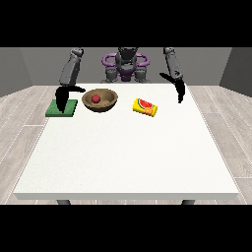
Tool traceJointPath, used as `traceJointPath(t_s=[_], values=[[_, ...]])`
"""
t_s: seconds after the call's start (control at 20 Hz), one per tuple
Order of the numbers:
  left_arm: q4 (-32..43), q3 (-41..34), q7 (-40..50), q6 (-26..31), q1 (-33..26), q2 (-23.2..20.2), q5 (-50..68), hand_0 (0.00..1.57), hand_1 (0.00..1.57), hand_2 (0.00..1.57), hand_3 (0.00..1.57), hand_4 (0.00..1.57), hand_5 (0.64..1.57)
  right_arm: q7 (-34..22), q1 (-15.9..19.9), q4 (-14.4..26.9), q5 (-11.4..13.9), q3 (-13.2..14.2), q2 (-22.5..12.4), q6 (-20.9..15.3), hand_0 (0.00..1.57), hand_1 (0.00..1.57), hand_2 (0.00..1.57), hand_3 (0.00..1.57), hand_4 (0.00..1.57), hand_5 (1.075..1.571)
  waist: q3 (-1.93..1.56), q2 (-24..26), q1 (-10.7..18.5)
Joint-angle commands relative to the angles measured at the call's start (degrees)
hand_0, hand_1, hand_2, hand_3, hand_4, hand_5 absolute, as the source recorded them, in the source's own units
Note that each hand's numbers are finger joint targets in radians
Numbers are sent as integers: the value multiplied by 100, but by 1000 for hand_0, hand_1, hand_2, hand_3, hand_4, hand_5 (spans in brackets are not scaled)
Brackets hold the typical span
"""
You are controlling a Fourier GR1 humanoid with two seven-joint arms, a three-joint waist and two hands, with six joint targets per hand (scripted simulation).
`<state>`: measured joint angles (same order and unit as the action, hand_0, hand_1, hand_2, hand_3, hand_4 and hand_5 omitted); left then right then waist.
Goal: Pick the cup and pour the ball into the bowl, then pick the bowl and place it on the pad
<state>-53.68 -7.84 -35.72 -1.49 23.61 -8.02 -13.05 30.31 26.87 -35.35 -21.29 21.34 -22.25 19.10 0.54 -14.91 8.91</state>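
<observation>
Bowl (100, 100) sits upright in upper left of frame, opening facing up, round so no long axis to speak of; red ball (96, 99) already inside. Green pad (62, 108) lies flat just left of bowl, apart from it. Yellow cup (145, 108) lies tipped on its side right of centre, long axis running upper left to lower right; mouth end cannot tell. Hand at view's left (61, 98) hangs over pad, holding nothing; finger state cannot tell. Hand at view's right (180, 91) hangs released, fingers straight, well apart from cup. Risks, in my judgement: hand crowds pad, so bowl approach may nudge pad or tip bowl, rolling ball out onto surface (128, 157).
</observation>
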Motion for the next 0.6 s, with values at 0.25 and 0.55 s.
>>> traceJointPath(t_s=[0.25, 0.55], values=[[267, -106, 164, 110, -564, -156, 117, 0, 0, 0, 0, 0, 702, -672, -293, -19, 148, -498, 769, -416, 0, 0, 0, 0, 0, 1570, -55, 1055, -463], [2, -9, 109, 213, -517, -120, 174, 0, 0, 0, 0, 0, 694, -579, 135, 363, 148, -507, 1003, -639, 0, 0, 0, 0, 0, 1571, -55, 751, -292]])
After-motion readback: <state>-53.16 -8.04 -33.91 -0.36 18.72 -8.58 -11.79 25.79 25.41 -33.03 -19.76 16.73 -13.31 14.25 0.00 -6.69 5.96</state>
